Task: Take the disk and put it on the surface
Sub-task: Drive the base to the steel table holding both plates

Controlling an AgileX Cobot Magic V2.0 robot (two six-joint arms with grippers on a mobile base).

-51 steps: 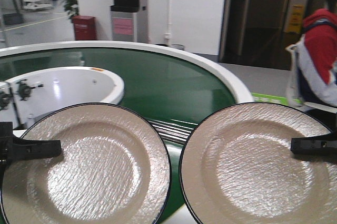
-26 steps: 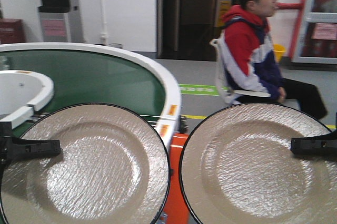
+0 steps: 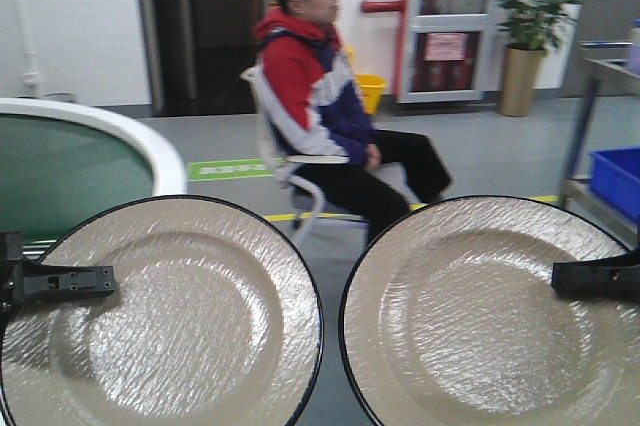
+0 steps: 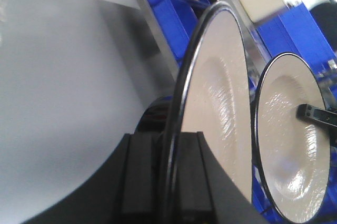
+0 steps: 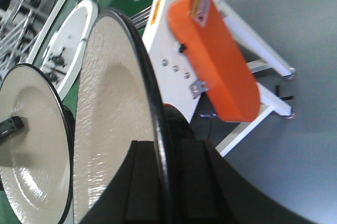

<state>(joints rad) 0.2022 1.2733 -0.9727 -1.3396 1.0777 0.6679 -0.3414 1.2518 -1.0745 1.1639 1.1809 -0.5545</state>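
Two disks are held up side by side, each a beige textured plate with a black rim. My left gripper (image 3: 108, 281) is shut on the left disk (image 3: 160, 321) at its left rim. In the left wrist view the gripper (image 4: 171, 148) pinches that disk (image 4: 216, 87) edge-on. My right gripper (image 3: 558, 278) is shut on the right disk (image 3: 490, 321) at its right rim. From the right wrist, the gripper (image 5: 164, 153) clamps the rim of its disk (image 5: 110, 108). The surface is out of view.
The green conveyor belt (image 3: 60, 171) with a white rim lies at the left, and an orange housing (image 5: 216, 61) hangs on its frame. A person (image 3: 320, 116) sits on a chair straight ahead. A blue crate (image 3: 620, 176) under a metal frame stands at the right.
The whole view has swung right: the conveyor slid off to the left and the seated person moved from the right edge to the middle. Both disks stay gripped as before.
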